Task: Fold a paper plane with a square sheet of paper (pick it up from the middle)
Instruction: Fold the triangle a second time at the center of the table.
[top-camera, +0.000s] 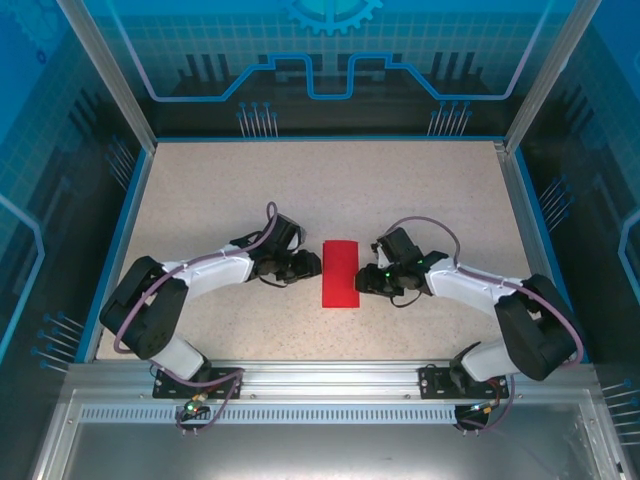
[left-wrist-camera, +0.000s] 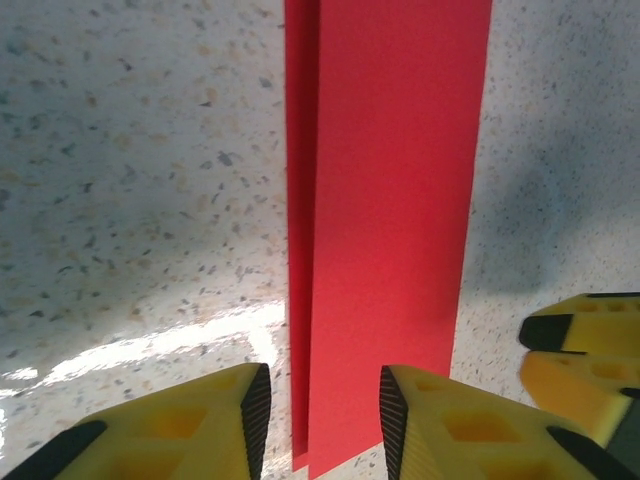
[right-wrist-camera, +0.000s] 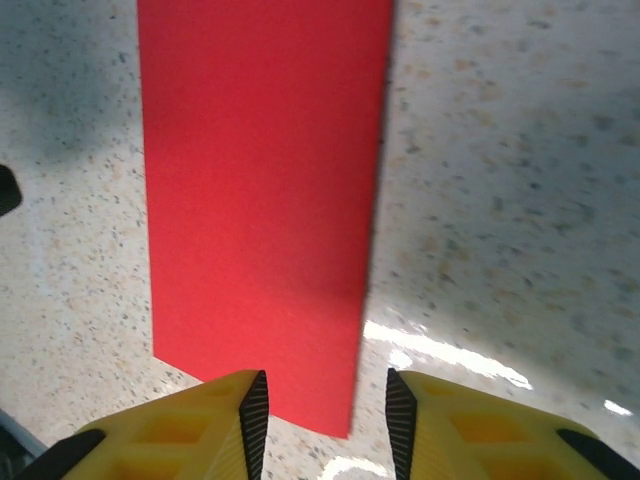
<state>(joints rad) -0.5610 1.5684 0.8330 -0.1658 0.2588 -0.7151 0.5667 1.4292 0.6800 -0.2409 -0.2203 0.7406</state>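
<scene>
The enclosure, with blue printed panels, surrounds the work area on three sides. The speckled table forms the floor of this area. An aluminium rail runs along the near edge and carries both arm bases.

The left arm and the right arm both reach inward, low over the table, and face each other across its middle. A purple cable loops over the left arm's wrist. Nothing stands between either arm and the paper.

The square sheet of paper lies flat on the table between the two grippers, folded into a long red rectangle. In the left wrist view the sheet shows two layers, with a narrow strip of the lower layer exposed along one long edge. In the right wrist view it appears as one smooth face with a sharp near corner.

The left gripper sits just beside one long side of the sheet. Its fingers are parted, and the layered edge lies in the gap; contact cannot be confirmed. The right gripper sits just beside the opposite side. Its fingers are likewise released, with the sheet's near corner in the gap. Neither gripper clamps the paper. The right gripper's yellow fingers are also visible at the edge of the left wrist view.
</scene>
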